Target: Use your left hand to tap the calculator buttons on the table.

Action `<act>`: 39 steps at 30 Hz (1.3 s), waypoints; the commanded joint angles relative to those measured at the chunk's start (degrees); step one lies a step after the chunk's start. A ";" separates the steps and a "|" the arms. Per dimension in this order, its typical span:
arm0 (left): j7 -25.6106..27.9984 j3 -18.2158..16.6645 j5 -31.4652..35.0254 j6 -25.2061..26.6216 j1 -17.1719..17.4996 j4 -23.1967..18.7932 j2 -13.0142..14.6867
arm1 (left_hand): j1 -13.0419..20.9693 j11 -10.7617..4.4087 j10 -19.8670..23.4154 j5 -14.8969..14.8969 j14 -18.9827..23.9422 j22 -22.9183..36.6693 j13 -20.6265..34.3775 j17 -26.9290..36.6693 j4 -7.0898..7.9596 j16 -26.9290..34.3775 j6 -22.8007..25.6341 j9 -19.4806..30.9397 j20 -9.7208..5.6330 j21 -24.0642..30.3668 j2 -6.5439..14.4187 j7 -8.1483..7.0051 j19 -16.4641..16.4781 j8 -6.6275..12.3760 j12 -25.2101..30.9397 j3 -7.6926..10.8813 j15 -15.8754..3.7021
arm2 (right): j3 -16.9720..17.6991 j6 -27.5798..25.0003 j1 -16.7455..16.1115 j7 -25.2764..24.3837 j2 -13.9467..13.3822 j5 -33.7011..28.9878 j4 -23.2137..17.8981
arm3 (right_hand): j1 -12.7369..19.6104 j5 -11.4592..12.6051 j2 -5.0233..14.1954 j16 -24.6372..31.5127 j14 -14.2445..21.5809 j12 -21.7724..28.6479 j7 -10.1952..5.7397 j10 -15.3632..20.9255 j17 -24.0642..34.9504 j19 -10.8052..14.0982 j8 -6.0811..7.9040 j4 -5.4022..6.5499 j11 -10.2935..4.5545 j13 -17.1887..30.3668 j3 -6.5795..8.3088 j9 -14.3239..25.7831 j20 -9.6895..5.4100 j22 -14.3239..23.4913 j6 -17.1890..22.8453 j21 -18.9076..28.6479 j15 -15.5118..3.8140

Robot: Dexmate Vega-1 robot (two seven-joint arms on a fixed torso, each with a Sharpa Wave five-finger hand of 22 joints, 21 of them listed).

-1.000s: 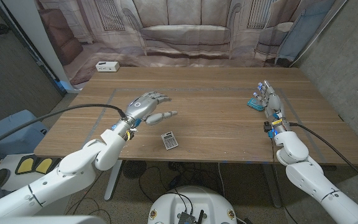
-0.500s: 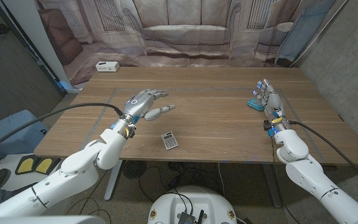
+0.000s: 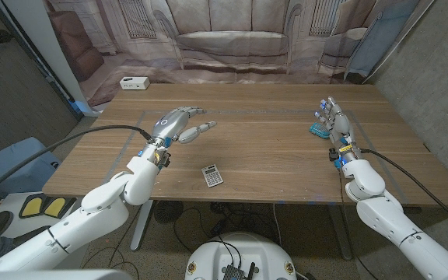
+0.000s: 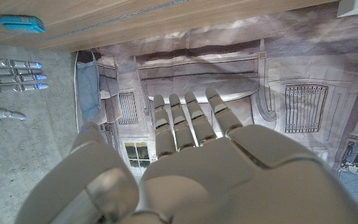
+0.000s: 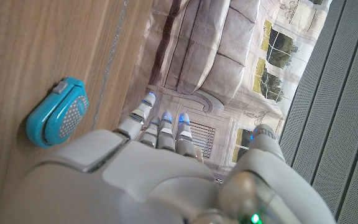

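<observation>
You are holding your left hand (image 3: 179, 124) above the table (image 3: 271, 155), fingers extended and slightly apart, holding nothing, well beyond the calculator (image 3: 212, 176).

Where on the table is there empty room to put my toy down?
The widest bare patch of the wooden table lies in the middle, between the left hand and the right hand. The far edge is bare too, right of the small white box. It is more crowded near the small grey calculator and beside the turquoise oval gadget by the right hand.
</observation>
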 commanded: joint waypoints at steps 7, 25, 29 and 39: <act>2.83 2.37 -4.08 1.57 -3.50 2.07 -5.85 | -0.41 0.42 0.29 -0.08 -0.37 0.20 0.22 0.08 -0.23 -0.10 0.73 0.11 0.16 -0.18 0.18 0.37 -0.35 0.23 0.06 0.11 0.19 | -0.30 0.13 2.08 3.65 -0.96 1.68 2.75 | 0.30 -0.07 0.55 0.22 0.67 0.20 0.55 1.09 0.19 0.81 -0.04 -0.15 -0.12 0.11 -0.21 0.18 0.00 0.12 0.37 0.25 0.18; 7.30 2.59 -11.49 2.73 -4.50 3.14 -11.93 | -0.62 1.03 0.66 -0.12 0.20 0.19 0.21 0.06 -0.27 0.12 1.04 0.11 0.14 -0.17 0.07 1.36 -0.43 0.10 0.16 0.09 0.67 | 0.60 0.23 3.89 6.92 -1.91 4.38 5.38 | 0.26 -0.08 0.53 0.24 0.85 0.23 0.61 1.37 0.21 0.92 0.00 -0.13 -0.13 0.11 -0.30 0.19 -0.01 0.11 0.51 0.19 0.16; 7.87 2.33 -14.23 0.93 -5.25 4.55 -13.03 | -0.68 1.63 0.74 -0.13 0.27 0.18 0.21 0.06 -0.29 0.13 1.19 0.11 0.00 -0.14 0.02 1.75 -0.37 0.09 0.18 0.07 0.65 | 0.45 0.31 4.45 7.61 -2.15 4.36 6.00 | 0.25 -0.08 0.53 0.23 0.85 0.21 0.61 1.37 0.22 0.93 0.01 -0.13 -0.10 0.11 -0.32 0.19 0.01 0.11 0.54 0.18 0.17; 7.49 1.94 -20.19 -3.18 -7.37 8.40 -14.32 | -0.85 1.57 1.10 -0.14 0.64 0.16 0.19 0.05 -0.30 0.22 1.46 0.10 -0.21 -0.04 -0.08 2.44 -0.12 0.06 0.28 0.02 0.86 | -0.09 -0.01 4.92 6.38 -1.85 3.32 5.55 | 0.24 -0.08 0.53 0.22 0.89 0.20 0.70 1.44 0.23 0.98 0.01 -0.12 -0.11 0.11 -0.36 0.19 0.01 0.11 0.57 0.16 0.24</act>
